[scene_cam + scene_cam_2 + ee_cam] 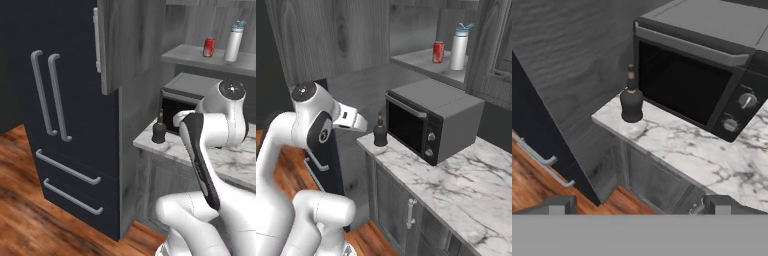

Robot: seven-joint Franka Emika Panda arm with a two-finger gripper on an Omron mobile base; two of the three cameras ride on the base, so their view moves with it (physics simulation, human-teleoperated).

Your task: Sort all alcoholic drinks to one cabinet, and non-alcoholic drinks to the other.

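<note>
A squat dark bottle with a long thin neck stands upright at the left end of the marble counter, just in front of the microwave's left corner. Up on the open cabinet shelf stand a small red can and, to its right, a taller pale-grey bottle with a light-blue cap. My gripper hangs open and empty in the air off the counter's edge, well short of the dark bottle.
A dark microwave sits on the counter under the shelf. A wooden cabinet door stands open at the upper left. A dark fridge stands left of the counter, with wood floor below.
</note>
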